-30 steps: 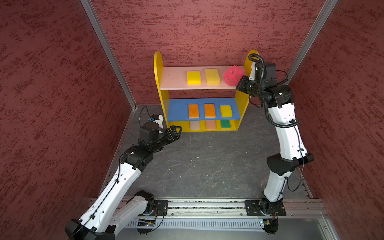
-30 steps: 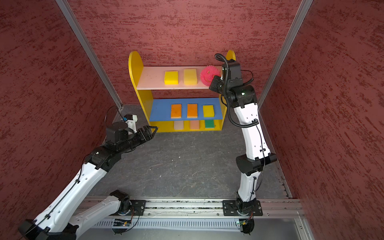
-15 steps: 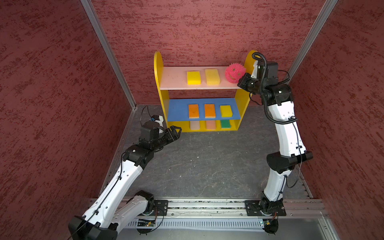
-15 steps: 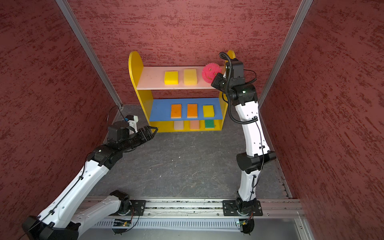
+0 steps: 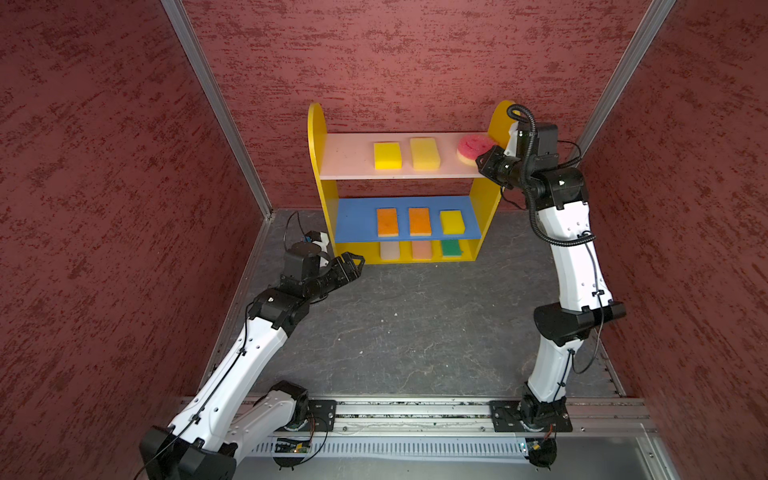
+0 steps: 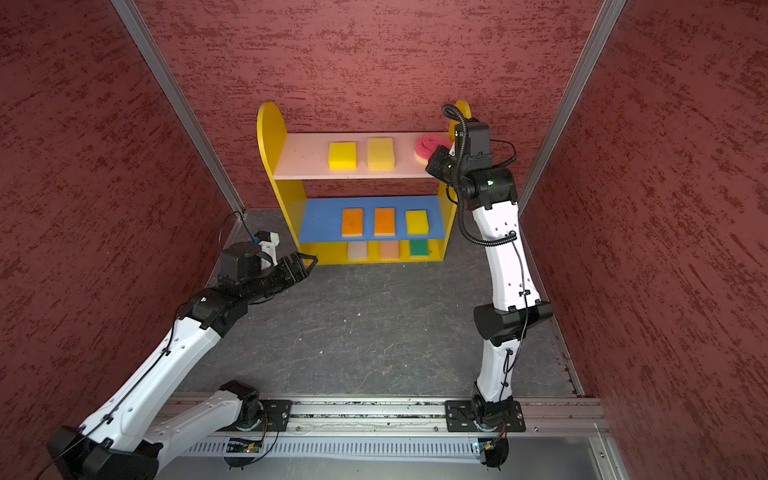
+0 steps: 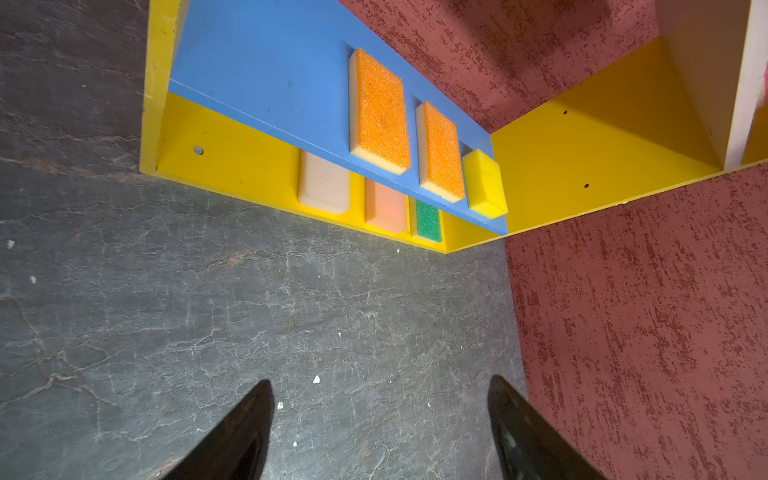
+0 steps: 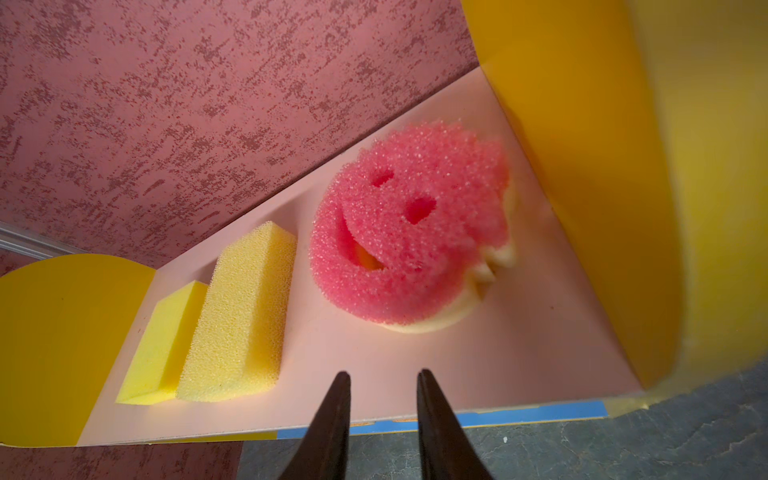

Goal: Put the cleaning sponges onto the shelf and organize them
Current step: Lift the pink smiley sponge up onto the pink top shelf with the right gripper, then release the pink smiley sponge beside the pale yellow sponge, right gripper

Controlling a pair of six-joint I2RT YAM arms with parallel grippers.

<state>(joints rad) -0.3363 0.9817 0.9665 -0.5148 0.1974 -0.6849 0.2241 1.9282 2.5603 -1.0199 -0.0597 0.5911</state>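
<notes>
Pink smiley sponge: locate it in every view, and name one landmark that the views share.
Top view: pink smiley sponge lies at the right end of the pale pink top board.
Top view: same spot on that board.
Left wrist: not clearly in it.
Right wrist: near the middle of the picture, its face showing.
Landmark: the yellow side panel right beside the sponge, visible in all four views.

Floor (image 5: 415, 324) open; shelf (image 5: 316, 137) blocks rear; walls (image 5: 104, 208) close sides.

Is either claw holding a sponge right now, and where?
Neither. The right gripper stands open short of the pink sponge; the left gripper is open, empty.
</notes>
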